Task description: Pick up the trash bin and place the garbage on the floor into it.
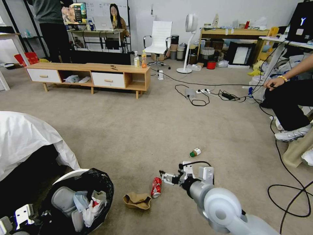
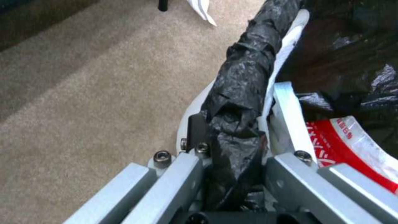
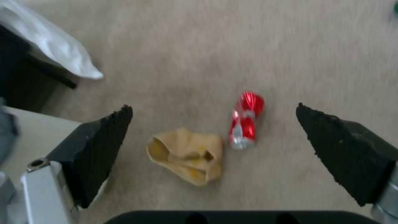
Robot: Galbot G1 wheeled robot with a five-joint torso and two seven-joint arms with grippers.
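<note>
Bin held by left gripper, jaws clenched on its bagged rim; inside: tissues, red wrapper. Right gripper hangs over the floor, jaws released, just beside the can; cardboard next to it, small bottle farther out. Step in hand, likely: collecting the can. Next needs lowering and closing squarely on it.

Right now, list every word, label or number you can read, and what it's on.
"Y": white mark on the dark screen.
Red wrapper in the trash bin: white characters, too blurred to read.
Red can: no readable lettering.
Green-capped bottle: label too small to read.
</note>
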